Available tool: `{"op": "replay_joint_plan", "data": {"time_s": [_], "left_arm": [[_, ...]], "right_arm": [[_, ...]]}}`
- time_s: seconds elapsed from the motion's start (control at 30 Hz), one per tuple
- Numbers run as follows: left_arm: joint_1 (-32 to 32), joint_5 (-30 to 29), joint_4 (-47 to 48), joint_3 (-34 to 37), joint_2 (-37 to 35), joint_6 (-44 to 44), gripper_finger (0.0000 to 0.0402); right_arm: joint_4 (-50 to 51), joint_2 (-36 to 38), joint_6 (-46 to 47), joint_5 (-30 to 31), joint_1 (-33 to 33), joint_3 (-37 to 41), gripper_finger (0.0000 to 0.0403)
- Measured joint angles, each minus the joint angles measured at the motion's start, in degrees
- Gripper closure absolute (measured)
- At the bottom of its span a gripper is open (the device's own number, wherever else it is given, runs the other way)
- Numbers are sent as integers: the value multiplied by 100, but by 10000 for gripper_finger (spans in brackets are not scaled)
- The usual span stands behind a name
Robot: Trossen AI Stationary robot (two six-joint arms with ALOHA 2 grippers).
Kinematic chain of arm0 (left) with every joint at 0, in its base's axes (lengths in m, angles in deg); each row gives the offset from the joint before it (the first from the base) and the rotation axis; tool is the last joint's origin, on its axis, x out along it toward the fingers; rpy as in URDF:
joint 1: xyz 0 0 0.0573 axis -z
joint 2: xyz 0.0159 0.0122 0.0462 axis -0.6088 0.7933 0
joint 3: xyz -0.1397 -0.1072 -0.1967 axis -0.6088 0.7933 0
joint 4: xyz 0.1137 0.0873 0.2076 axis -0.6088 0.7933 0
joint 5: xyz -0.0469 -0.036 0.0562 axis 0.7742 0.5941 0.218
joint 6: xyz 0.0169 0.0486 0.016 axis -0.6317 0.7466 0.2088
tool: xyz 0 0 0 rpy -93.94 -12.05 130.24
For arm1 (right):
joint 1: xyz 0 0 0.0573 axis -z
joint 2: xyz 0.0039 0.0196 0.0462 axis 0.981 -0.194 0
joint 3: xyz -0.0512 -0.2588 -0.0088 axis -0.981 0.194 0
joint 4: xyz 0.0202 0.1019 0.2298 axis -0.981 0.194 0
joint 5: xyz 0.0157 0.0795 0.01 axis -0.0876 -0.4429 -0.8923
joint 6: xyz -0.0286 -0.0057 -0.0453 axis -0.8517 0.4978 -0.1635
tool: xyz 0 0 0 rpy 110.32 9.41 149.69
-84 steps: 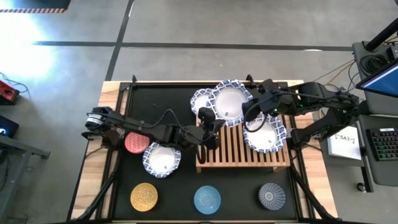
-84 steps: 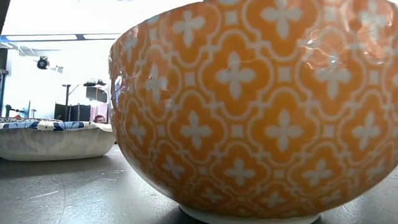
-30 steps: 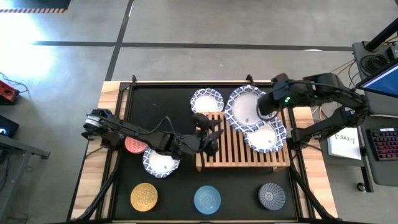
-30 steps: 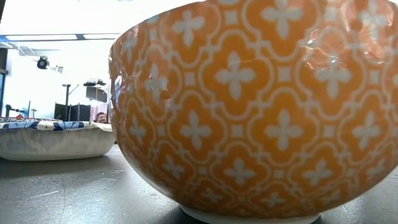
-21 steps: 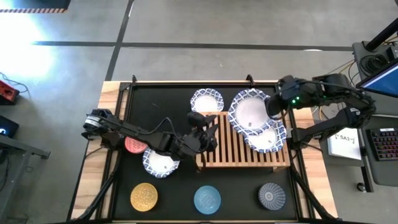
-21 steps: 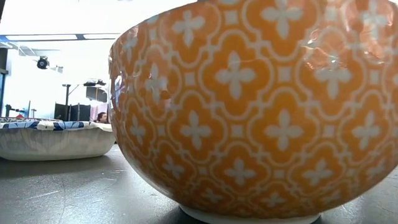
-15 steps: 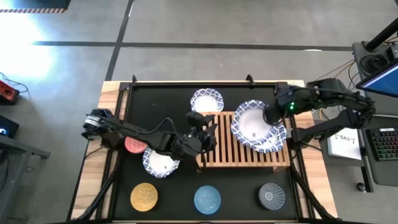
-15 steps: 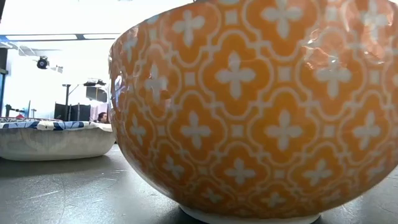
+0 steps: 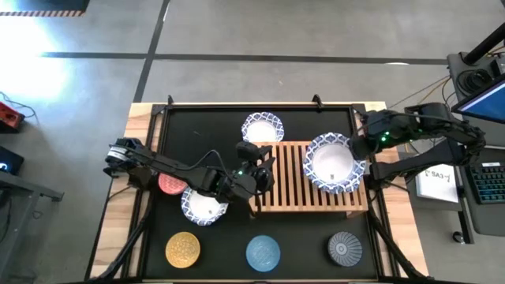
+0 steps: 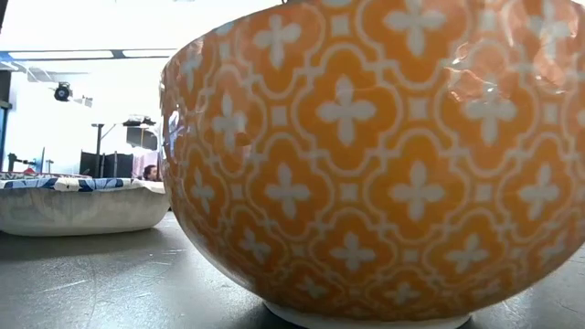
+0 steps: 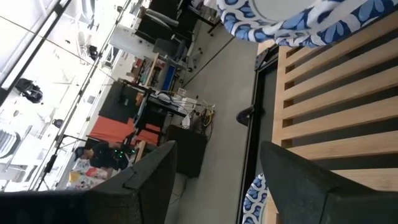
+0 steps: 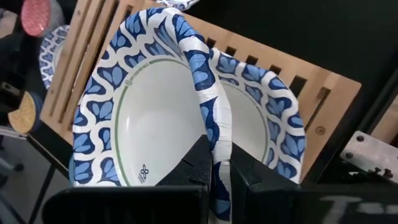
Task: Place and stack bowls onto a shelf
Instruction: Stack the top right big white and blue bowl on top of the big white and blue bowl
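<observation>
My right gripper [image 9: 354,147] is shut on a white bowl with a blue patterned rim [image 9: 331,163] over the right end of the slatted wooden shelf [image 9: 293,189]. A second such bowl [image 12: 273,127] lies under it on the slats. My left gripper [image 9: 259,169] hovers open at the shelf's left end, holding nothing. Two more white bowls rest on the table, one [image 9: 263,128] beyond the shelf and one [image 9: 203,205] to its left beside the red bowl [image 9: 171,182]. The yellow [image 9: 183,249], light blue [image 9: 263,252] and dark grey [image 9: 345,248] bowls stand along the near edge. My right gripper pinches the bowl's rim [image 12: 214,134] between its two fingers, on the side toward the table's right edge. The fingers [image 12: 200,158] come from the right, slanting down. The bowl sits tilted over the bowl on the shelf; whether the two touch I cannot tell.
The low view is filled by the yellow bowl [image 10: 366,164], with a white bowl [image 10: 82,206] to its left and a person's head [image 10: 146,172] far behind. A desk with keyboard and papers [image 9: 481,177] stands off the table's right side.
My right gripper has carried its bowl toward the table's right and near edges and downward, from over the shelf's far middle to above the bowl on the shelf's right end. My left gripper has stayed where it was and turned slightly.
</observation>
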Motion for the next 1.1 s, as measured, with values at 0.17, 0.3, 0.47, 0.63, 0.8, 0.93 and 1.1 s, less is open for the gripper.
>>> {"op": "replay_joint_plan", "data": {"time_s": [0.17, 0.3, 0.47, 0.63, 0.8, 0.93, 1.1], "left_arm": [[0, -20, -2, 0, 0, 0, 187], [0, -128, -2, 2, 0, 0, 187], [0, -146, -4, 2, -2, 1, 187], [0, -146, -4, 2, -4, 2, 187], [0, -145, -4, 2, -8, 2, 187], [0, -144, -4, 2, -9, 2, 187], [0, -151, 0, 2, -9, 2, 187]], "right_arm": [[11, 97, -42, 95, 0, 317, 394], [7, 93, -173, 91, 0, 505, 394], [-9, 89, -271, 93, 0, 670, 394], [-3, 88, -397, 93, 0, 776, 393], [0, 88, -417, 93, 0, 779, 373], [7, 122, -428, 93, 0, 750, 342], [7, 125, -428, 93, 0, 612, 294]]}}
